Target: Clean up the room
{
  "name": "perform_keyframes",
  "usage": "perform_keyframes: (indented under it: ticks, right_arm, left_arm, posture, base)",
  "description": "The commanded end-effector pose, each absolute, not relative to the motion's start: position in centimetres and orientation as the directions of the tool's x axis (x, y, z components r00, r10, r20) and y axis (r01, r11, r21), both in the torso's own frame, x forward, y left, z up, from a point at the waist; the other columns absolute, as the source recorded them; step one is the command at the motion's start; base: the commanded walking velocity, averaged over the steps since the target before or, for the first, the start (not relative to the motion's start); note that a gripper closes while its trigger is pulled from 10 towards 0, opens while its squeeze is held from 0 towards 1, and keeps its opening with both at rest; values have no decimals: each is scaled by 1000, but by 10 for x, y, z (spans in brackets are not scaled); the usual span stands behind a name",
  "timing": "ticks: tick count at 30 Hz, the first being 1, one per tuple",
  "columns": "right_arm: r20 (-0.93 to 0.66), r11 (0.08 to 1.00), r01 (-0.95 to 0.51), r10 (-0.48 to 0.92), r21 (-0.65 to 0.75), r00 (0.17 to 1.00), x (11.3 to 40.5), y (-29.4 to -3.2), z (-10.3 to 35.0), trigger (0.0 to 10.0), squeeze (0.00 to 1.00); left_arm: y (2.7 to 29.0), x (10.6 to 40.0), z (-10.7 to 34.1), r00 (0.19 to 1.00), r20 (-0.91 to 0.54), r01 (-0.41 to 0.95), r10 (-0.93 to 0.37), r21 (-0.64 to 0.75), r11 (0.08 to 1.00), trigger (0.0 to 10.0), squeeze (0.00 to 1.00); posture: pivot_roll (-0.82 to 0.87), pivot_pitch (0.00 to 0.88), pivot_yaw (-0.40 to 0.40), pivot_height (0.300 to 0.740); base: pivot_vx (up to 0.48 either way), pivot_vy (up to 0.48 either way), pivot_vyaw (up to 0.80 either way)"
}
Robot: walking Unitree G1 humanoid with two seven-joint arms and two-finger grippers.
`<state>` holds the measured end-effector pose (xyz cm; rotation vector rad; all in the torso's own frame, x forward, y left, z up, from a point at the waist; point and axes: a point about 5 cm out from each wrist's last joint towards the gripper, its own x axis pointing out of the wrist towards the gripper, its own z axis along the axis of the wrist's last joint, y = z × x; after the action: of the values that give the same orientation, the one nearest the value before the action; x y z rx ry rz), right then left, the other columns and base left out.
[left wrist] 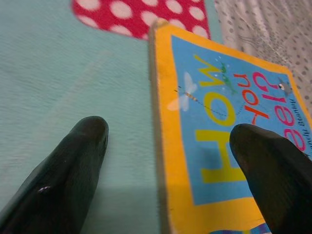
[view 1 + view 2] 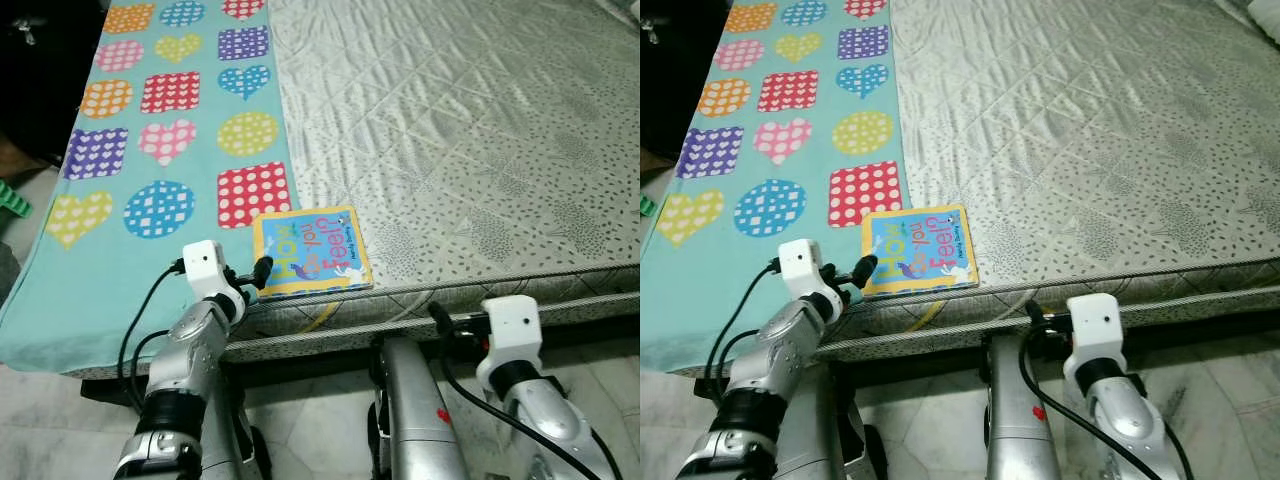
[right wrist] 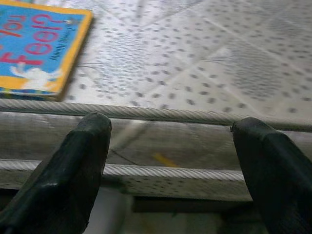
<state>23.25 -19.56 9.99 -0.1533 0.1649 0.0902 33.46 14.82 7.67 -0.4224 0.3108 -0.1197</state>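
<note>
Two pincers spread wide: left gripper (image 1: 165,161) straddling the top edge of the book (image 2: 311,251), one fingertip over its cover, one over the teal sheet (image 2: 60,290); right gripper (image 3: 170,161) facing the mattress (image 2: 480,130) edge, book off to its side.

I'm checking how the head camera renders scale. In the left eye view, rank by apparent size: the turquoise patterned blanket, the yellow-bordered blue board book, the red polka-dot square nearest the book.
1. Turquoise patterned blanket, clearly largest.
2. Yellow-bordered blue board book.
3. Red polka-dot square, somewhat smaller than the book, though it lies slightly farther from the camera.
</note>
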Motion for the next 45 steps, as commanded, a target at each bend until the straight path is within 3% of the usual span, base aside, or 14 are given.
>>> perform_keyframes:
  ticks: [1, 15, 18, 20, 22, 28, 37, 45]
  right_arm:
    - [-172, 985, -87, 61, -147, 983, 229, -197, 102, 10000, 0]
    - [-163, 981, -72, 43, -178, 986, 228, -202, 110, 10000, 0]
    - [-164, 981, -70, 40, -181, 986, 229, -203, 111, 10000, 0]
    - [-163, 981, -68, 38, -183, 986, 229, -203, 111, 10000, 0]
    - [-163, 981, -66, 35, -185, 986, 230, -203, 111, 10000, 0]
    - [-163, 980, -62, 31, -187, 986, 230, -203, 111, 10000, 0]
    - [-157, 980, -47, 17, -191, 987, 231, -204, 111, 10000, 0]
    - [-157, 979, -30, -2, -203, 988, 233, -206, 111, 10000, 0]
  left_arm:
    - [150, 333, 69, 940, -288, 40, -183, -440, 897, 10000, 0]
    - [119, 328, 51, 871, -346, 100, -349, -572, 814, 10000, 0]
    - [115, 326, 51, 865, -323, 101, -385, -638, 763, 10000, 0]
    - [112, 325, 56, 871, -241, 118, -428, -744, 658, 10000, 0]
    - [114, 323, 55, 868, -237, 99, -437, -779, 619, 10000, 0]
    - [115, 321, 49, 841, -256, 116, -477, -775, 621, 10000, 0]
    - [95, 314, 47, 727, -257, 198, -637, -809, 553, 10000, 0]
    - [90, 317, 52, 725, -235, 234, -647, -800, 553, 10000, 0]
  posture:
    - [-303, 258, 45, 536]
    - [-325, 267, 38, 536]
    - [-323, 268, 38, 536]
    - [-323, 268, 38, 536]
    - [-323, 268, 38, 536]
    - [-325, 270, 38, 536]
    - [-330, 271, 41, 536]
    - [-330, 273, 41, 536]
  base:
    - [0, 0, 0]
    - [0, 0, 0]
    - [0, 0, 0]
    - [0, 0, 0]
    - [0, 0, 0]
    - [0, 0, 0]
    - [0, 0, 0]
    - [0, 0, 0]
